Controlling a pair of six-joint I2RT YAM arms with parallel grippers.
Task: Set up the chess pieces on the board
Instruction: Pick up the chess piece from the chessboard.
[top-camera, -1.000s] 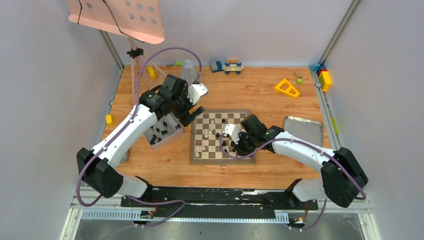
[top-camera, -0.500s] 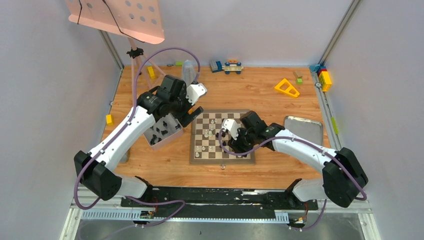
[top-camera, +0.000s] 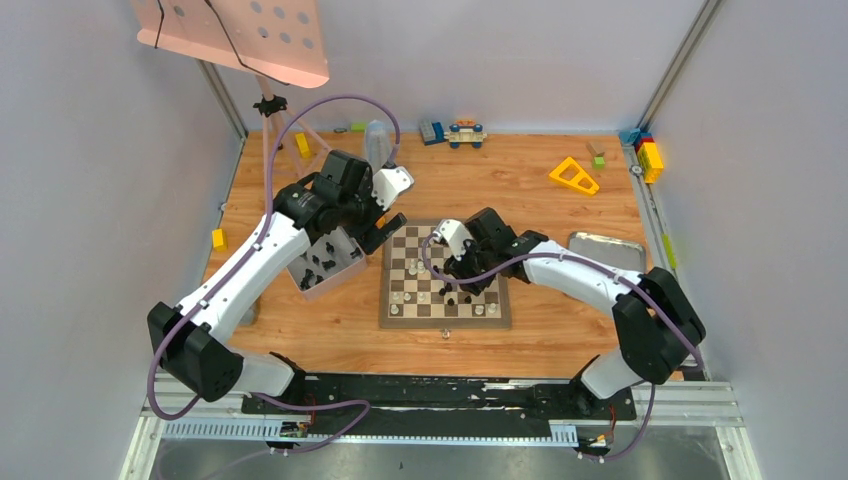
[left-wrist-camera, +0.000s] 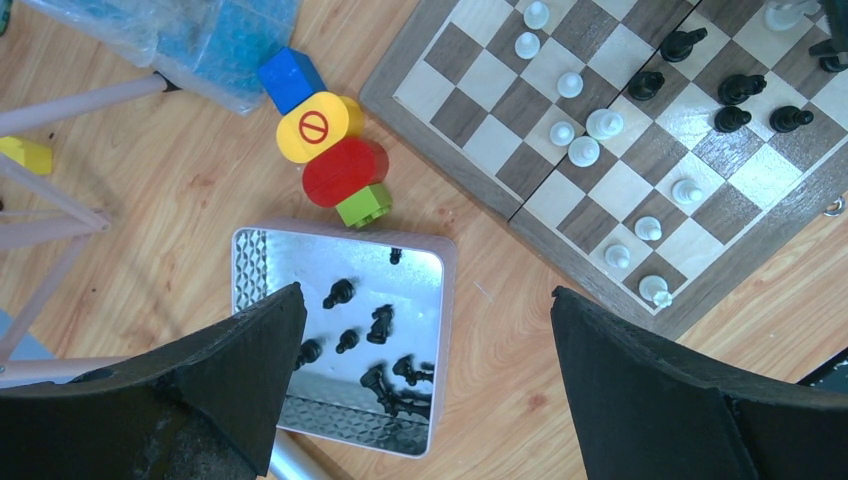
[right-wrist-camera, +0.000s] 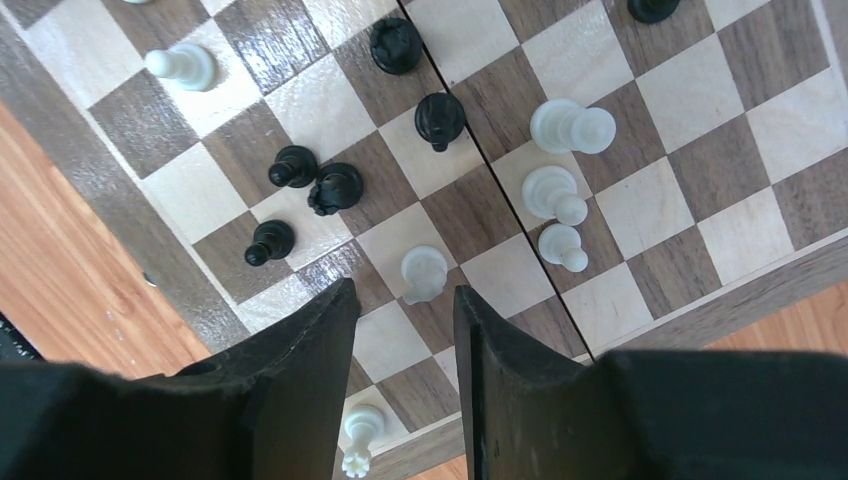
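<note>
Two hands show, and they differ in spread. The left hand (left-wrist-camera: 425, 296) has its fingers (left-wrist-camera: 240, 350) flung as wide as they go, with nothing between them and nothing touched. It hangs above a small metal tin (left-wrist-camera: 262, 262) on the bench (left-wrist-camera: 150, 190), just beside the board's left edge. Several black chess pieces (left-wrist-camera: 380, 325) lie loose in that tin.

The right hand (right-wrist-camera: 405, 290) is over the board (right-wrist-camera: 680, 95), its fingers (right-wrist-camera: 310, 350) parted by a narrow gap and gripping nothing. One white piece (right-wrist-camera: 423, 272) stands on a square just past the fingertips, free of both.

The board lies in the middle of the bench between the two arms. White pieces (right-wrist-camera: 570, 127) and black pieces (right-wrist-camera: 440, 115) stand scattered over its squares, three of the black ones close together.

A short row of toy blocks lies just beside the tin: blue (left-wrist-camera: 290, 78), yellow (left-wrist-camera: 318, 125), red (left-wrist-camera: 345, 170) and green (left-wrist-camera: 363, 205). The yellow block bears a red circle with a bar across it, the only marking that can be made out.
</note>
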